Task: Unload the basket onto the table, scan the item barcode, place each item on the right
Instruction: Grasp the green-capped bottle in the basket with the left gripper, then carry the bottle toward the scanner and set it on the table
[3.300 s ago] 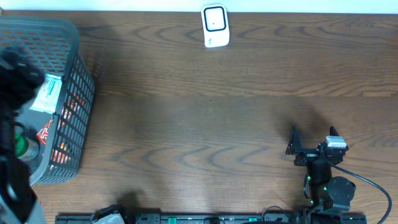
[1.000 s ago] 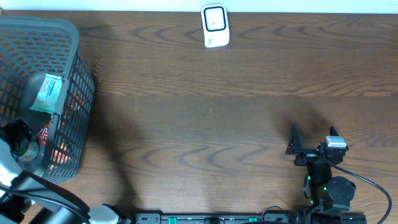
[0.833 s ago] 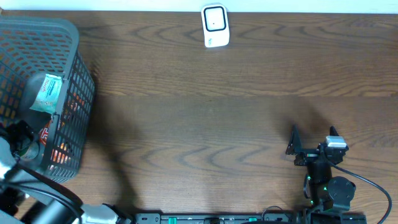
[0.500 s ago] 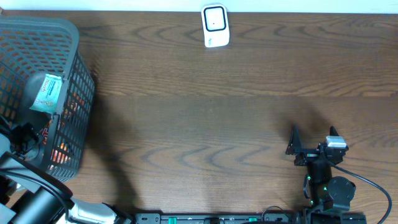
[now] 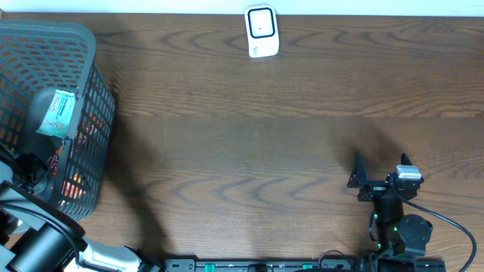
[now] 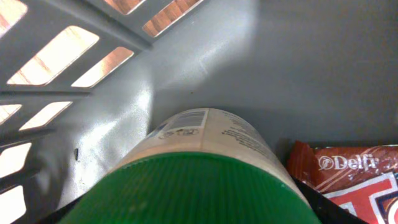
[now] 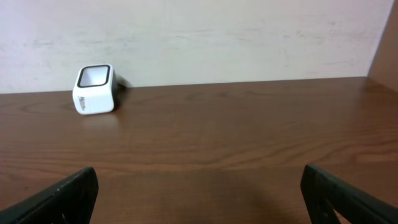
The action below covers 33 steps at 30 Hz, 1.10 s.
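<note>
A cream bottle (image 6: 208, 134) with a green ribbed cap stands on the grey basket's floor (image 6: 298, 68), a small barcode (image 6: 194, 116) showing on its label. My left gripper (image 6: 189, 214) is down inside the basket (image 5: 83, 45), its dark fingers flanking the cap at both lower corners; whether they press on it does not show. In the overhead view the left gripper (image 5: 30, 170) covers the bottle. The white scanner (image 5: 262, 32) stands at the table's far edge. My right gripper (image 5: 378, 172) rests open near the front right, facing the scanner (image 7: 94, 90).
A red Delfi packet (image 6: 348, 171) lies right beside the bottle. A teal packet (image 5: 59, 113) leans inside the basket. The basket's slatted wall (image 6: 56, 56) rises close on the left of the bottle. Brown wooden table (image 5: 257, 151) stretches between basket and right arm.
My left arm has sunk lower into the basket, over the green-capped bottle, which it now covers from above. The right arm has not moved.
</note>
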Tool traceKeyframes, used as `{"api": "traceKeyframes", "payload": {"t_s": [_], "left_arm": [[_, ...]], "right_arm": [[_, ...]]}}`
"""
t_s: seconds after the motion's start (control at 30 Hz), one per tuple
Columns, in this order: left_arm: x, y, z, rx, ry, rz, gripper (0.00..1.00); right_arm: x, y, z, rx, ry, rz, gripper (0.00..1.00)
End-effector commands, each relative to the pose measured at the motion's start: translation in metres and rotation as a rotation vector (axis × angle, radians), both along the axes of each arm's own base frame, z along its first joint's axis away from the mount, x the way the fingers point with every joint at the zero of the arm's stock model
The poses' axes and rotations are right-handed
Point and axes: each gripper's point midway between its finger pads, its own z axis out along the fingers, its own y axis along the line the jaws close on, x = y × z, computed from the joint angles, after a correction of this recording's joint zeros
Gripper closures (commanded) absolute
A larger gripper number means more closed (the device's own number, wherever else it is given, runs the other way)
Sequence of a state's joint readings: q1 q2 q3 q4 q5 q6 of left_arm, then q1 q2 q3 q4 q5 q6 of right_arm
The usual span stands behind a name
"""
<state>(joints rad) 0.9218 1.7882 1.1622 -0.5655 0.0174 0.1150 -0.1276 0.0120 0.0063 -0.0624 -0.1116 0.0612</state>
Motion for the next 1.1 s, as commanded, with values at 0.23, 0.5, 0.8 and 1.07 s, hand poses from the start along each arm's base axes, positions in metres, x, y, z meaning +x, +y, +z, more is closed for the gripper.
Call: {"api": "traceKeyframes", "payload": {"t_s": [0.23,0.5,0.8,1.07], "left_arm": [[0.009,0.013,0.051,0.086,-0.081,0.032,0.33],[0.024,-0.003,0.162,0.226,-0.384,0.054,0.33],[0.088,-0.121,0.324,0.027,-1.124,-0.360,0.32],[0.119,-0.268,0.379,-0.221,-1.312,-0.799,0.32]], "right_arm": [[0.000,0.002,0.000,0.012,-0.002,0.008,0.01],[0.000,0.002,0.000,0.012,-0.002,0.008,0.01],[0.000,0.002,0.000,0.012,-0.002,0.008,0.01],[0.000,0.002,0.000,0.012,-0.002,0.008,0.01]]}}
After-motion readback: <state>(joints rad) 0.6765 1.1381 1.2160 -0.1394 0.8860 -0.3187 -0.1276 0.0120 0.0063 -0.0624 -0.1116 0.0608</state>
